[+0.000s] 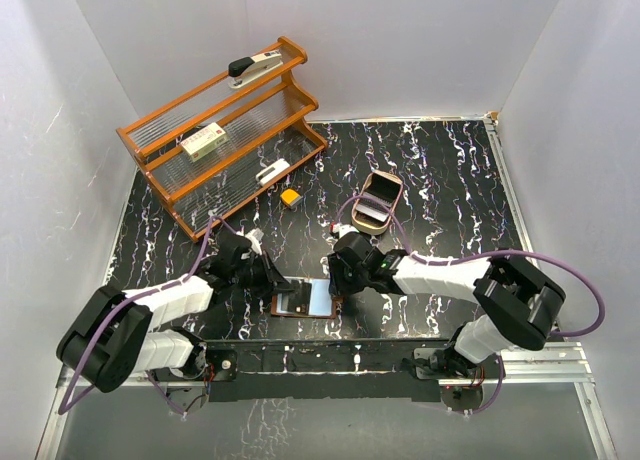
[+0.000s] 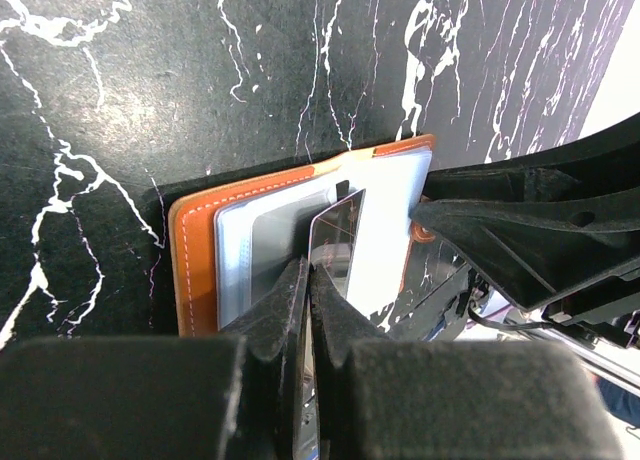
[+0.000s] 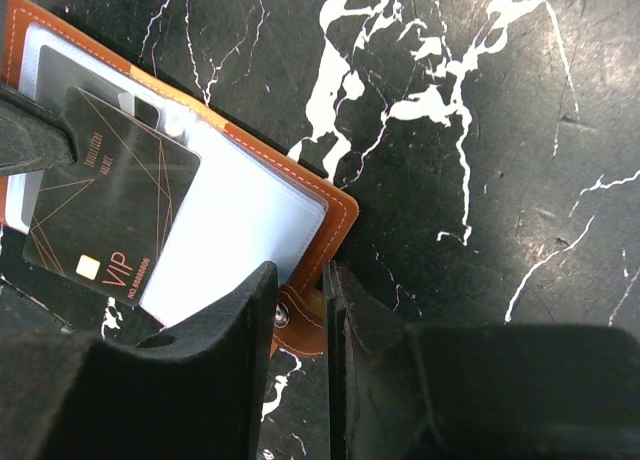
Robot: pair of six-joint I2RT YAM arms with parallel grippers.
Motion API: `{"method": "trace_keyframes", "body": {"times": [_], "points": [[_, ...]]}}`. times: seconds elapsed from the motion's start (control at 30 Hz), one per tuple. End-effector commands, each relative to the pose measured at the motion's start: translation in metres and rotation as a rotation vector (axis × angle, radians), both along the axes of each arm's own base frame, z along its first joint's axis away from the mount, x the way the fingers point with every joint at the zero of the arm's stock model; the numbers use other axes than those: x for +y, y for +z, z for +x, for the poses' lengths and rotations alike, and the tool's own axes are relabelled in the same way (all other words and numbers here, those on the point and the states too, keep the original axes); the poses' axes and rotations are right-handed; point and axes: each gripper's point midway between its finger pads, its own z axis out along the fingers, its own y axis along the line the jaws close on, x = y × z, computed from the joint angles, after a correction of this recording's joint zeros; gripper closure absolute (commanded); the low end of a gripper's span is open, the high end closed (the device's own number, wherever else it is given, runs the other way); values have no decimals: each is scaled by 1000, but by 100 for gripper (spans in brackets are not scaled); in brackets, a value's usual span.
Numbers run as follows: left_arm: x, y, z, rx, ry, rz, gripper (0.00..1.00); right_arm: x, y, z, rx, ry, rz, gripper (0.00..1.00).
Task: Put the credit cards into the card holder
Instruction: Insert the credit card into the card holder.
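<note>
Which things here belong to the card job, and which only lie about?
Job: card holder; dark card in left gripper; right gripper on its tab; pale cards in wooden tray.
Lying about: rack; stapler; box; yellow block.

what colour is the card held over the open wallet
The card is black with thin copper lines and gold VIP lettering, clearest in the right wrist view.

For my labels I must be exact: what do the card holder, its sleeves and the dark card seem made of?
The card holder looks like matt reddish-brown leather, real or imitation, with pale stitching along its edge. The sleeves seem thin pale plastic, slightly glossy. The dark card is probably plastic: smooth black, fine coppery lines, a chip, printed "VIP".
</note>
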Motion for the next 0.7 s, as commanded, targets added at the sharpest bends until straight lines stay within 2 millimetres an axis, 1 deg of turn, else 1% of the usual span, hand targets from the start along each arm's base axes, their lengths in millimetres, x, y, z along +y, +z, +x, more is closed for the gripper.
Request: {"method": "trace_keyframes", "body": {"times": [0.0,0.2,0.4,0.6,0.67], "points": [[0,-2,7,-36,20,39,100,-5,-4,-11,31,0,2,76],[0,-6,5,-37,23,62,100,-6,-6,-12,36,1,-1,76],[0,2,8,-82,-44,107,100,-6,-5,-11,28,1,-6,76],[2,4,11,-98,-90,156,100,-8,-9,-8,21,7,-33,76],[-1,4,10,-93,-110,152,100,-7,-8,-7,20,9,-35,76]]}}
